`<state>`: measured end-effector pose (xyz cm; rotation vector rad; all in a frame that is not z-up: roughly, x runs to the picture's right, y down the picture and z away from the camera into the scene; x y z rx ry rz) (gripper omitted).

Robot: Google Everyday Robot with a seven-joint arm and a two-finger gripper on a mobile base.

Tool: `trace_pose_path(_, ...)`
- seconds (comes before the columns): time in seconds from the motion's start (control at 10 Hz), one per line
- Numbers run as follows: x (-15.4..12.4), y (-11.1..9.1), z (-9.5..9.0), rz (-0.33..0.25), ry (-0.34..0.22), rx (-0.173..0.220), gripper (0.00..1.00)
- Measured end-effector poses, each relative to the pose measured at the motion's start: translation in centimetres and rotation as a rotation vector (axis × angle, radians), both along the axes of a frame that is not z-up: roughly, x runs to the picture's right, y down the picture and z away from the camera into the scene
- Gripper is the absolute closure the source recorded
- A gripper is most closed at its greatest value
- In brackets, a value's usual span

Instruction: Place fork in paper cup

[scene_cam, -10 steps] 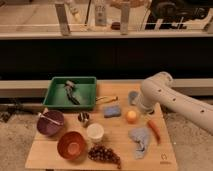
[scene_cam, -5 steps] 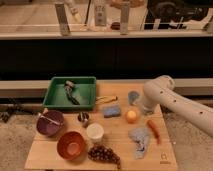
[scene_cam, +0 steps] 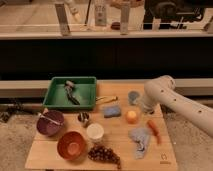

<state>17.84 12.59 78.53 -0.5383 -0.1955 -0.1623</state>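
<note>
Fork (scene_cam: 47, 119): thin, silvery, lying across the top of the purple bowl (scene_cam: 50, 126) at the table's (scene_cam: 170, 145) left side; nothing holds it.
Paper cup (scene_cam: 95, 132): white, upright, near the table's front centre, right of the purple bowl and apart from it; no fork in it.
Steel cup (scene_cam: 84, 118): small, just behind the paper cup to its left.
Orange bowl (scene_cam: 72, 145): front left, just beside the paper cup.
Grapes (scene_cam: 104, 154): dark bunch at the front edge.
Green tray (scene_cam: 55, 100): back left, holding a dark tool (scene_cam: 71, 93) with a grey head.
Sponge (scene_cam: 112, 110): blue, mid-table.
Orange (scene_cam: 131, 116), carrot (scene_cam: 153, 130), grey cloth (scene_cam: 140, 140): right half.
Blue cup (scene_cam: 133, 96): back, beside the arm's end.
Gripper (scene_cam: 140, 106): at the end of the white arm (scene_cam: 167, 95), low over the table between blue cup and orange, well apart from fork and paper cup; whether it is open or closed cannot be told, and nothing is seen in its grasp.
</note>
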Motion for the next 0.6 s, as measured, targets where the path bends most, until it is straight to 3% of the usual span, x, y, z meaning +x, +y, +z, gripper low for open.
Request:
trace_pose_path(0.2, -3.6, 0.2, -1.7, -0.078, -0.03, 0.022, 0.2)
trace_pose_path(0.6, -14.3, 1.0, -5.7, -0.24, -0.111, 0.07, 0.2)
